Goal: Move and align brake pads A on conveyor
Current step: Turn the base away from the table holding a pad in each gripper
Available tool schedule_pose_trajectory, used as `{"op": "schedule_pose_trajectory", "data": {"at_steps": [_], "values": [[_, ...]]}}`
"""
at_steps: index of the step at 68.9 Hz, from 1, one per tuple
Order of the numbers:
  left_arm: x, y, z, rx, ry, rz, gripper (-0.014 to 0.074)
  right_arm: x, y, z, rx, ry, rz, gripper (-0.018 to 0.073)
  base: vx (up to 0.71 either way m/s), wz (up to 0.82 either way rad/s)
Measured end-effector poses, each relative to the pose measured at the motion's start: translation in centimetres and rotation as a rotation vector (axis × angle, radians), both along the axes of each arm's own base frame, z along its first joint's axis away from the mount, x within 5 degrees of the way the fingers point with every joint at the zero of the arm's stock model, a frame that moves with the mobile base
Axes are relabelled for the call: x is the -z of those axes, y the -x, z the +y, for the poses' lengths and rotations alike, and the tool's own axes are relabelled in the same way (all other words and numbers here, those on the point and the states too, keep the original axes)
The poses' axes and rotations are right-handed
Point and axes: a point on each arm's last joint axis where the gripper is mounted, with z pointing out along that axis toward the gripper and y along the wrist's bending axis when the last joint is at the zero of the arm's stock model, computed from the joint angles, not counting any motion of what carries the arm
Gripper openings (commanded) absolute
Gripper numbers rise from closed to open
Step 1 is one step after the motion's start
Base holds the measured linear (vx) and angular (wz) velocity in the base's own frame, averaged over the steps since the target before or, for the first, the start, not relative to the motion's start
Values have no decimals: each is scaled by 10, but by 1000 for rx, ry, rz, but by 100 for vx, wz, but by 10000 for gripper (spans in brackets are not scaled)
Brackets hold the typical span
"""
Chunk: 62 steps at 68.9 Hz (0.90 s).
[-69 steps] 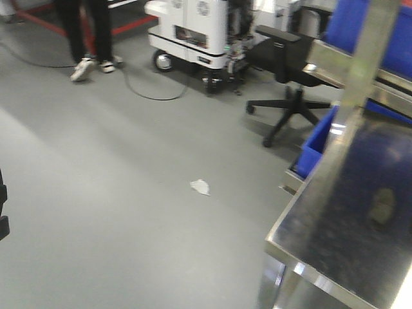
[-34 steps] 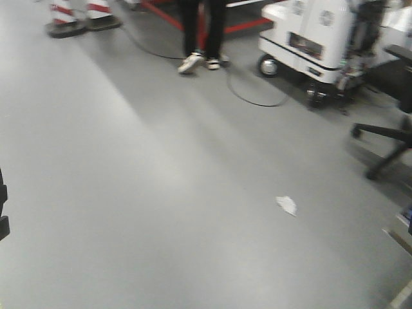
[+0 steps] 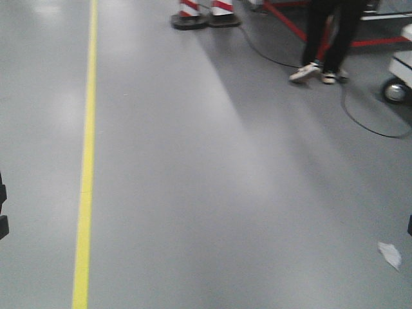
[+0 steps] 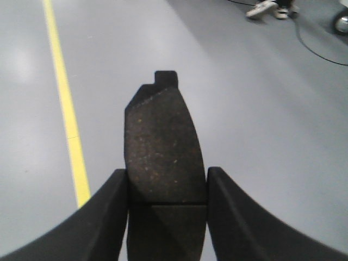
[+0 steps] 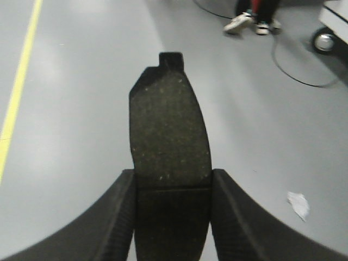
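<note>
Left gripper [image 4: 166,176] clamped on a brake pad [image 4: 163,130]. The pad ran up frame centre between both fingers [image 4: 109,212], with a notched tab at its top end and a groove across it just below the fingertips. Right gripper [image 5: 173,176] gripped a second brake pad [image 5: 171,125] the same way. Both pads were over bare grey floor [image 3: 212,193].

Front view:
- yellow line [image 3: 84,193] down the left side
- striped cones [image 3: 206,14] top centre
- person's legs [image 3: 328,38] and black cable [image 3: 360,119] upper right
- cart wheel [image 3: 396,90] at the right edge
- white scrap [image 3: 389,254] lower right

Middle of the frame was open floor.
</note>
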Motion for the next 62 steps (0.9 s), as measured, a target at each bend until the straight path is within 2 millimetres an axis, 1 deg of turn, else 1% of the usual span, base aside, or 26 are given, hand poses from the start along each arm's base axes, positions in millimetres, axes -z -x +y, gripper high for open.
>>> {"op": "schedule_pose_trajectory", "data": {"at_steps": [15,27,44,62], "values": [[0,0,0,0,0,0,83,0,0,0,0,0,0,25,11,56],[0,0,0,0,0,1,83,0,0,0,0,0,0,25,16,37],[0,0,0,0,0,1,83,0,0,0,0,0,0,25,26,20],[0,0,0,0,0,1,83,0,0,0,0,0,0,25,39,7]]}}
